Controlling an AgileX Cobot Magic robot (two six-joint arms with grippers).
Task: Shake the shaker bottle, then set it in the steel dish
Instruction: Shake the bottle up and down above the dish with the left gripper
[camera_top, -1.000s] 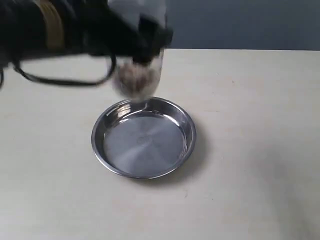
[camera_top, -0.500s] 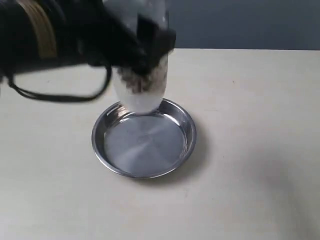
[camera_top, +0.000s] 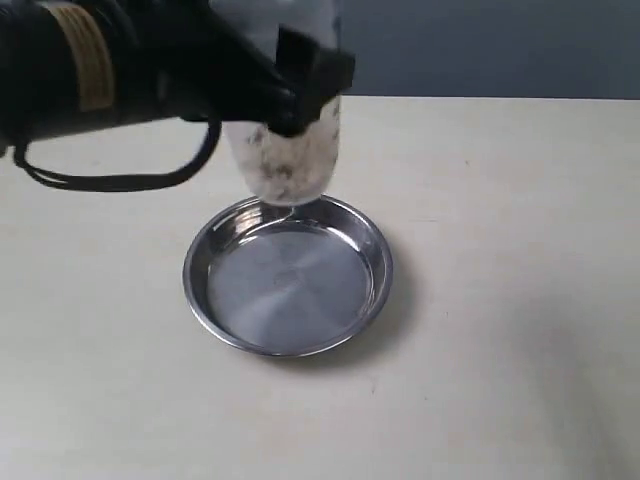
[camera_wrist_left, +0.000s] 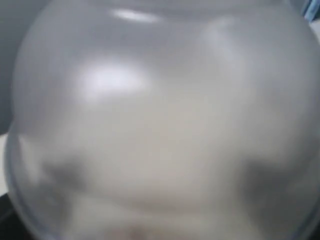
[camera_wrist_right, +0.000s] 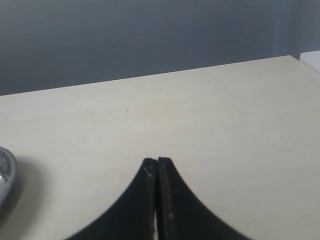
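Note:
The shaker bottle (camera_top: 290, 160) is a frosted clear bottle with brownish-white grains in its lower part, held in the air above the far rim of the steel dish (camera_top: 288, 276). My left gripper (camera_top: 300, 85) is shut on the bottle's body, coming in from the left. The bottle's top runs out of the exterior view. In the left wrist view the bottle (camera_wrist_left: 160, 125) fills the picture as a blurred frosted dome, hiding the fingers. My right gripper (camera_wrist_right: 157, 161) is shut and empty above the bare tabletop; the dish's rim (camera_wrist_right: 4, 177) shows at the edge of its view.
A light wooden table (camera_top: 500, 300) carries the dish. A grey wall (camera_top: 480, 45) stands behind the table's far edge. A black cable (camera_top: 120, 180) hangs under the left arm.
The bottle has moved down and then up again above the dish's far rim, and the grains inside have shifted. The left arm moved with it.

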